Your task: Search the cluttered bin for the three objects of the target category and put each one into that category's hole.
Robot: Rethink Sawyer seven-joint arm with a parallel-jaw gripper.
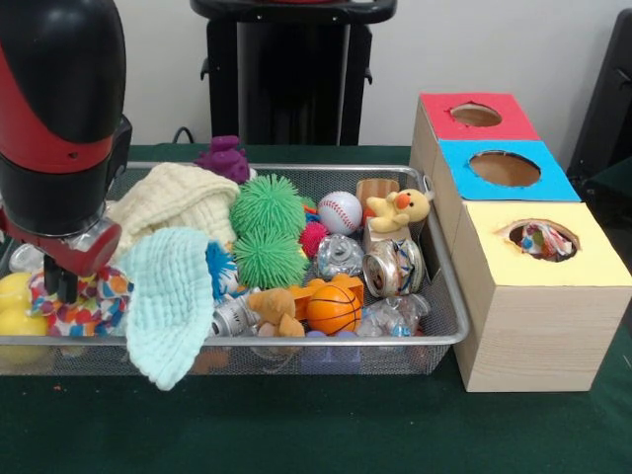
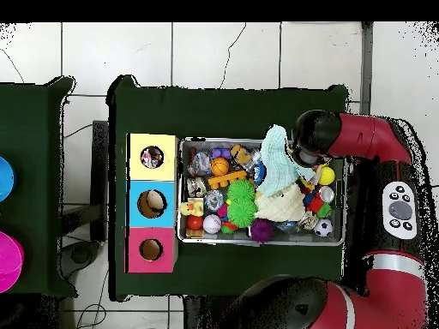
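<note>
- Front view: the arm reaches down into the left end of the wire tray, its fingers set on a patterned cloth lying against the tray's front rim; how far they are open cannot be told.
- A mint cloth hangs over the front rim just beside that cloth.
- Another patterned cloth shows inside the yellow hole of the nearest box, right of the tray.
- Overhead view: the arm covers the tray corner farthest from the boxes on the green surface.
</note>
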